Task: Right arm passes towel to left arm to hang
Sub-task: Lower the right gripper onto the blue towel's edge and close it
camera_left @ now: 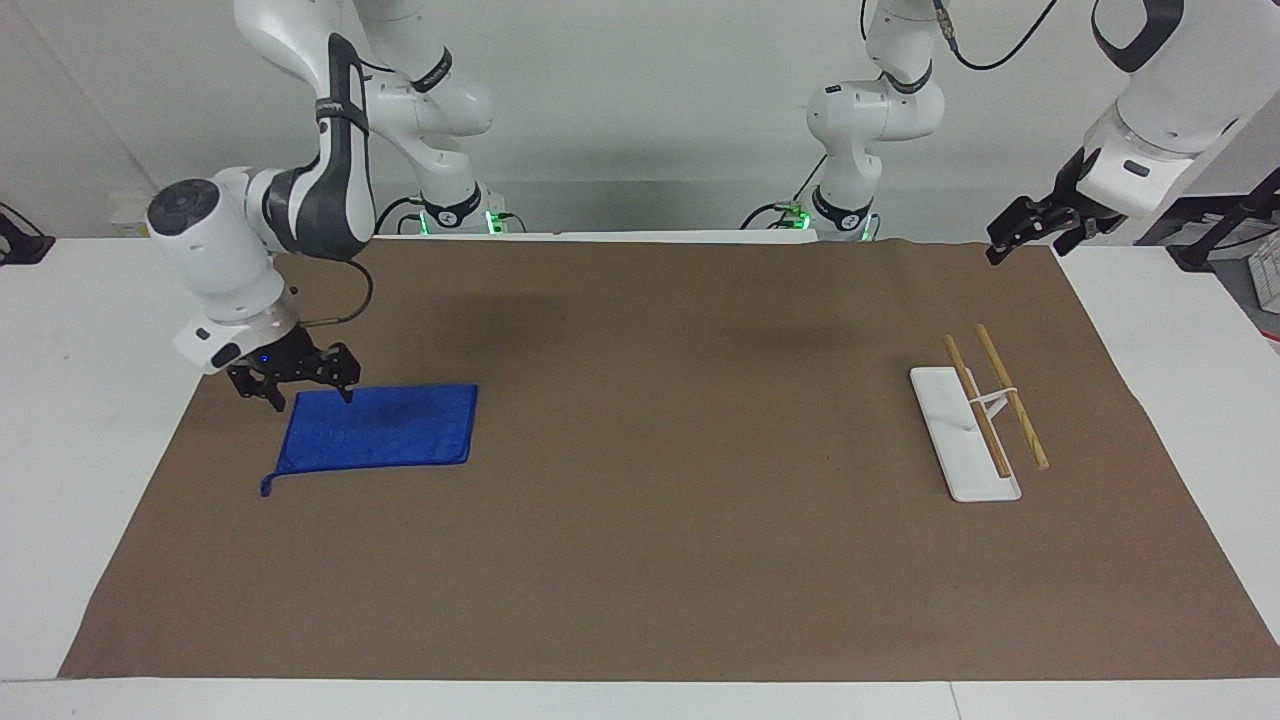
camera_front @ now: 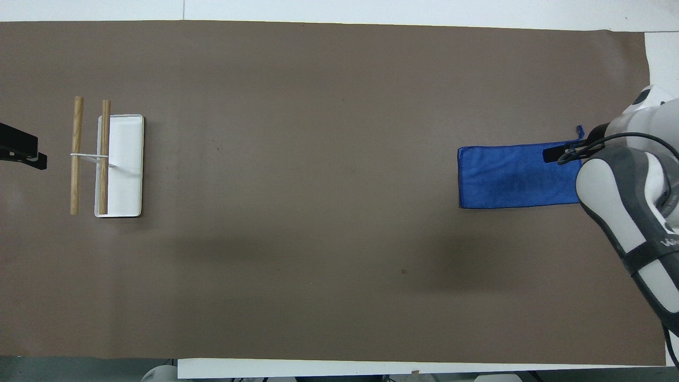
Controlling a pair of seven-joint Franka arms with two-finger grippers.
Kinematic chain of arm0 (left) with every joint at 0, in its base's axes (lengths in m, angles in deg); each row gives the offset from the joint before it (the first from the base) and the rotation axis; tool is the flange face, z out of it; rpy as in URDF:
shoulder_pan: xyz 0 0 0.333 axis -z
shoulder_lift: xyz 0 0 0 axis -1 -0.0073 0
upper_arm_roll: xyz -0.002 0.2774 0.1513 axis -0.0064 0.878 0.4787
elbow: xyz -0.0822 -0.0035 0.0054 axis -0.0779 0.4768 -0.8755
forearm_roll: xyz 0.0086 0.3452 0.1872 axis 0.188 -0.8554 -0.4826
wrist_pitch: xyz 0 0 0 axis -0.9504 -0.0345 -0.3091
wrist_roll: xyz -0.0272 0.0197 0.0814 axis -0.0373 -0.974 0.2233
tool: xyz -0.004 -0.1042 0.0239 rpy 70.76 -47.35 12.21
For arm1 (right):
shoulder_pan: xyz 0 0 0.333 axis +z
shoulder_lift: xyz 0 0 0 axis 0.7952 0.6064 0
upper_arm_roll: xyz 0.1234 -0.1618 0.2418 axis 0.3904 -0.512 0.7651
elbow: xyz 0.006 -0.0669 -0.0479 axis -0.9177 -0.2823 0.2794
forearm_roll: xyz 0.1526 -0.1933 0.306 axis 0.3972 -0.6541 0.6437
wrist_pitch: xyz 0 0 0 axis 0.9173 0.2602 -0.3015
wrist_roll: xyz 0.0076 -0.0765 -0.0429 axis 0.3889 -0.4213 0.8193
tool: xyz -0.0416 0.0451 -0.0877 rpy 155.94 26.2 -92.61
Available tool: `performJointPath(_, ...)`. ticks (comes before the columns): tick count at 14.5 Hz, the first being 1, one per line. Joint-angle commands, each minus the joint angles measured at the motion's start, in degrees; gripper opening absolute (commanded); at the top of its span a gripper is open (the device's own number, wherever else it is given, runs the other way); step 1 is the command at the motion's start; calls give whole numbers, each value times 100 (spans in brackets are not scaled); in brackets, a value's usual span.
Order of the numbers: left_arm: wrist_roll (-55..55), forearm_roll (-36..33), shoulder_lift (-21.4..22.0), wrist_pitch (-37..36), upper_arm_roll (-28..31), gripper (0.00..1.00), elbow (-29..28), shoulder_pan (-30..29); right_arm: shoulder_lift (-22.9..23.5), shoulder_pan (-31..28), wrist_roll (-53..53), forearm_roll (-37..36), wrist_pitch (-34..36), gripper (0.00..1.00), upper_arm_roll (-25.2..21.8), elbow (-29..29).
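Blue towel (camera_left: 378, 427) lies flat on the desk (camera_left: 640, 560) toward the right arm's end; right gripper (camera_left: 294, 386) spread wide, empty, low at its corner; left gripper (camera_left: 1030, 235) waits open, empty, over the desk's edge.

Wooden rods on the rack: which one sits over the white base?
The rod nearer the table's middle lies over the white base. The other rod, toward the left arm's end, hangs over the brown mat.

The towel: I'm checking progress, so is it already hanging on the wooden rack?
No, the towel lies flat on the brown mat, apart from the rack at the left arm's end.
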Motion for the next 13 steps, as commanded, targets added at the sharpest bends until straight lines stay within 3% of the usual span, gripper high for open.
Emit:
performJointPath(1, 13, 52, 75, 14, 14, 100, -79, -22, 175, -47, 409, 125, -654, 99, -3, -346)
performJointPath(13, 22, 52, 75, 14, 5, 100, -79, -22, 440, -170, 603, 151, -867, 94, -3, -540)
